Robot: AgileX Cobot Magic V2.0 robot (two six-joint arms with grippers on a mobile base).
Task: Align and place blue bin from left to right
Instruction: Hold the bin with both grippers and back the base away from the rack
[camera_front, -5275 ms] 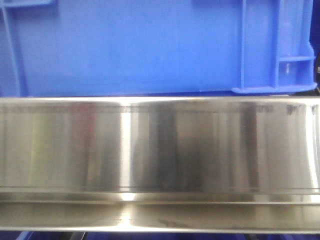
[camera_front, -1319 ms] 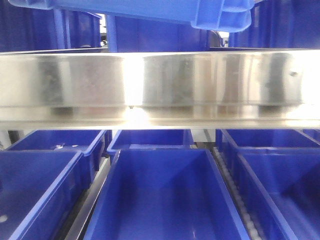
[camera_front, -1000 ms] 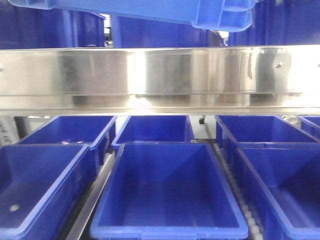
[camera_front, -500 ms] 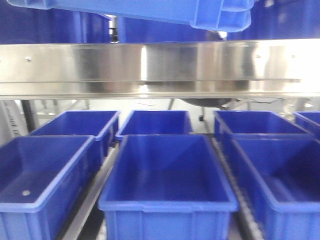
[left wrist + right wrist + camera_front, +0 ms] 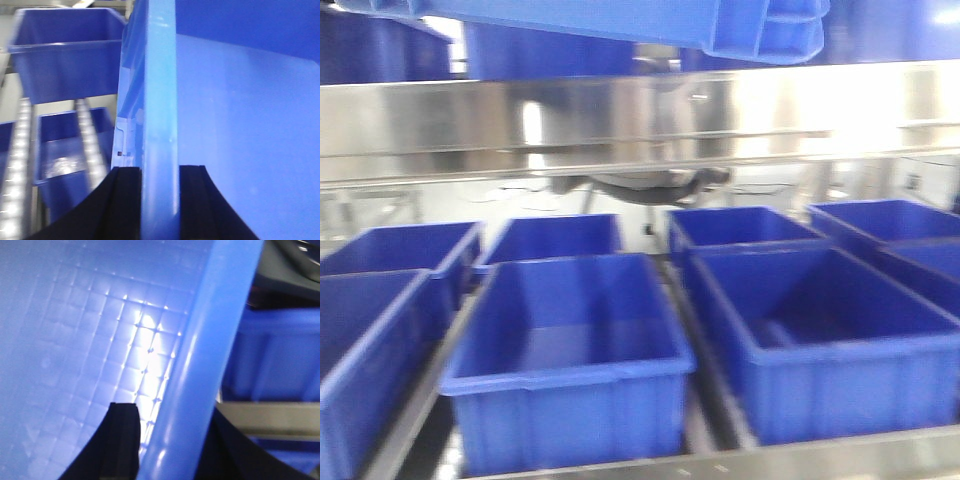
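Deep-blue bins (image 5: 565, 340) lined the rack (image 5: 620, 130) below. The blue bin (image 5: 620, 20) hung crosswise above, between the arms, with the left hand (image 5: 159, 200) and right hand (image 5: 170, 440) each clamped on a wall.

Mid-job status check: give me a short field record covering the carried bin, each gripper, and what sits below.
carried item: blue bin, held aloft above the steel rail
left gripper: fingers on both sides of the bin's rim, shut on it
right gripper: straddles the rim, shut on it
below: rows of deeper-blue bins; centre bin and right bin look empty
placement: not yet done
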